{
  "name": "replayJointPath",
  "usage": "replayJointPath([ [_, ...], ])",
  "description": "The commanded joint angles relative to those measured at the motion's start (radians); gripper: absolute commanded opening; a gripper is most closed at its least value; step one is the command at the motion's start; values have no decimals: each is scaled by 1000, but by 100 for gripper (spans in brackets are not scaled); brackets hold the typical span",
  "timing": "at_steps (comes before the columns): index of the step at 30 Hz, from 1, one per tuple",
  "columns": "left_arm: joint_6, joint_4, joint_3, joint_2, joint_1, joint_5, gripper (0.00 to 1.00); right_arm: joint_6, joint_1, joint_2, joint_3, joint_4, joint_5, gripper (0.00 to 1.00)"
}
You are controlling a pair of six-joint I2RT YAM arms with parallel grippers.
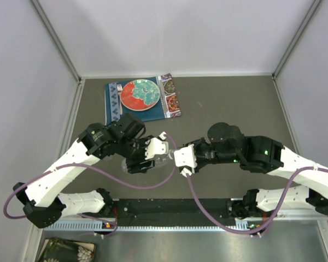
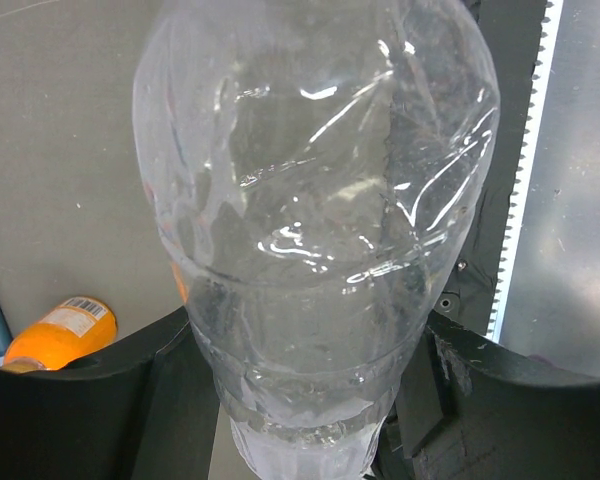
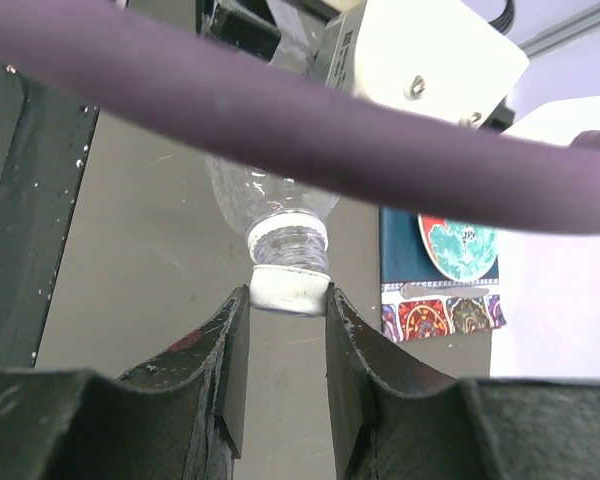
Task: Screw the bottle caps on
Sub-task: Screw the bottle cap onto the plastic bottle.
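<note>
Gripping clear bottle [image 2: 310,230] round body with left gripper [image 2: 302,380], held tilted neck-up between arms. Neck aimed straight at right gripper [image 3: 287,300], pinched on white cap [image 3: 288,288] seated on neck. Axes lined up, probably twist next.

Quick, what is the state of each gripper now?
Left gripper: closed on the clear bottle.
Right gripper: closed on the white cap.

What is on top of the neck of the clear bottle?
A white cap sits on the neck of the bottle, gripped by the right pincer. The mouth under the cap is covered.
</note>
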Motion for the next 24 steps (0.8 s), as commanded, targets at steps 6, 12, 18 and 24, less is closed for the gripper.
replayJointPath([
  [6, -3, 23, 0, 0, 0, 37, 27, -4, 42, -23, 39, 78, -22, 11],
  [12, 13, -12, 6, 30, -11, 33, 27, -60, 86, -11, 27, 78, 64, 12],
  [18, 22, -37, 0, 50, -26, 19, 28, -156, 194, 23, -1, 61, 237, 12],
  [24, 14, -34, 17, 63, -29, 11, 28, -184, 226, 64, 4, 32, 255, 11],
])
